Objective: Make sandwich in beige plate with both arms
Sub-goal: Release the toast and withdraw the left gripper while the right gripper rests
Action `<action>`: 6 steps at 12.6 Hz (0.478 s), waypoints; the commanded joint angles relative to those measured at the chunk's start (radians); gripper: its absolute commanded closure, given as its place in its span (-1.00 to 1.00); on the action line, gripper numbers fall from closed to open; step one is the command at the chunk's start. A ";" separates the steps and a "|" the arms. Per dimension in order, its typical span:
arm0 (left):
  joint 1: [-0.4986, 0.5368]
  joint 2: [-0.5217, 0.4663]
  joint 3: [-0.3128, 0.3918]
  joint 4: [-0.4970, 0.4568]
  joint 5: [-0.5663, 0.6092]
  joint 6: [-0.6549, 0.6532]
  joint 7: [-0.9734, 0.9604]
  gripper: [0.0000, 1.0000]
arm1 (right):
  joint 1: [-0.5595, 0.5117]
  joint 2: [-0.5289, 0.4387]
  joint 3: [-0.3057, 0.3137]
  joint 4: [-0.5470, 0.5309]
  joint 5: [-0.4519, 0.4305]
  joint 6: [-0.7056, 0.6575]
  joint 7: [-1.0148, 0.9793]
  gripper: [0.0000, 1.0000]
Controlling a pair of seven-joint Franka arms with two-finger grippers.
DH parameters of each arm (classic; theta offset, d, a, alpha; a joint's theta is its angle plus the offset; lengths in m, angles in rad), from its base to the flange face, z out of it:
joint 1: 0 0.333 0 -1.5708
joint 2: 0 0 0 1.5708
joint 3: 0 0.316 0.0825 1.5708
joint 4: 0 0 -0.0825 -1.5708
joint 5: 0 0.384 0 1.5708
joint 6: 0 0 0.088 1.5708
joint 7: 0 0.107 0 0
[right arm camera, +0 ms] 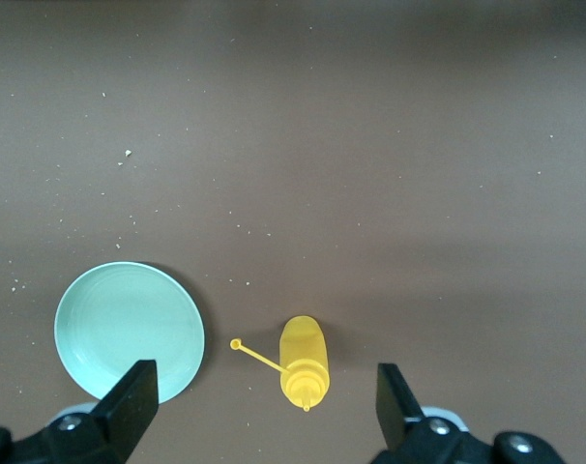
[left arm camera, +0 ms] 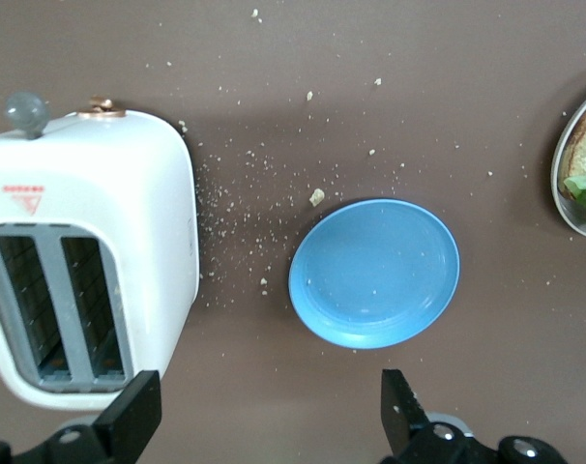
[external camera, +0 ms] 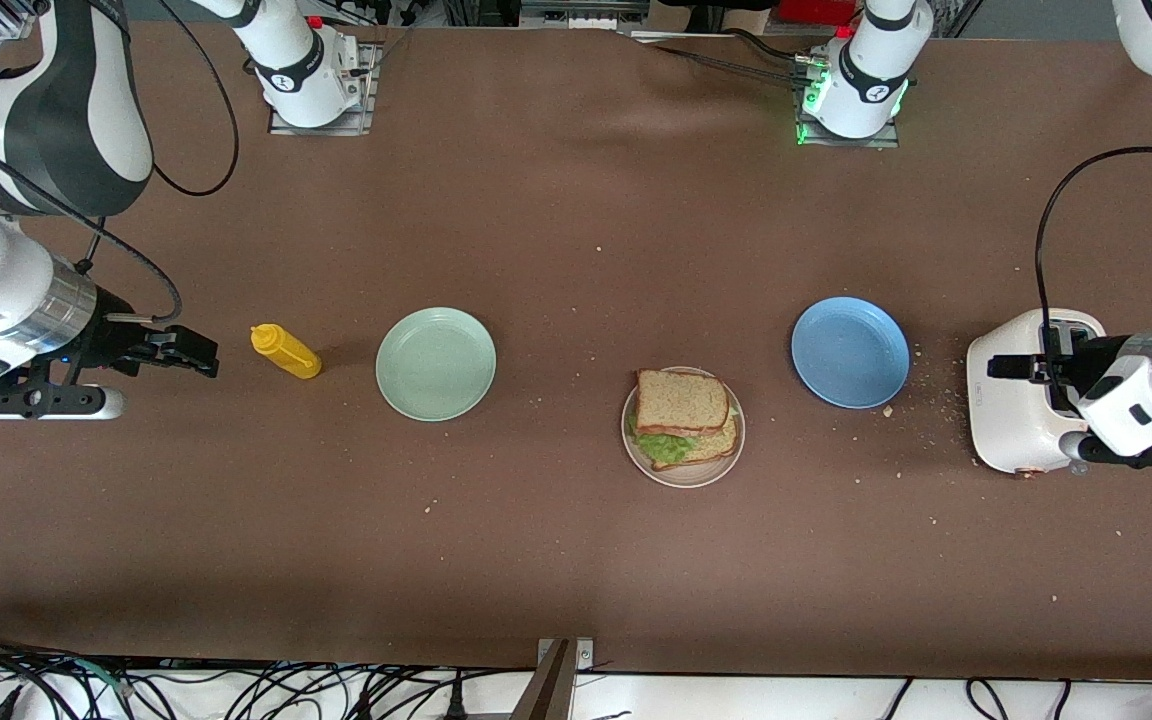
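Note:
The sandwich (external camera: 684, 415), two toasted slices with green lettuce between them, lies on the beige plate (external camera: 696, 480) in the middle of the table. Its edge and the plate's rim (left arm camera: 562, 188) also show in the left wrist view. My left gripper (external camera: 1021, 368) hangs over the white toaster at the left arm's end of the table. It (left arm camera: 264, 416) is open and empty. My right gripper (external camera: 198, 355) hangs beside the yellow bottle at the right arm's end. It (right arm camera: 262, 406) is open and empty. Both grippers are well apart from the sandwich.
An empty blue plate (external camera: 850, 352) (left arm camera: 374, 273) sits between the sandwich and the toaster (external camera: 1011, 420) (left arm camera: 80, 251), with crumbs around it. An empty mint green plate (external camera: 436, 363) (right arm camera: 129, 331) and a yellow squeeze bottle (external camera: 285, 351) (right arm camera: 304, 362) standing upright are toward the right arm's end.

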 commanded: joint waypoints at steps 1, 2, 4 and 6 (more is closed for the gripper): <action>-0.008 -0.048 -0.011 -0.024 0.037 -0.051 -0.057 -1.00 | 0.000 -0.013 0.002 -0.004 0.018 -0.013 -0.002 -1.00; -0.011 -0.054 -0.014 -0.024 0.039 -0.068 -0.065 -1.00 | 0.000 -0.013 0.002 -0.003 0.018 -0.013 -0.002 -1.00; -0.003 -0.093 -0.034 -0.030 0.040 -0.066 -0.130 -1.00 | 0.000 -0.013 0.002 -0.004 0.018 -0.013 -0.002 -1.00; -0.016 -0.136 -0.037 -0.056 0.042 -0.057 -0.198 -1.00 | 0.002 -0.013 0.002 -0.004 0.018 -0.013 -0.002 -1.00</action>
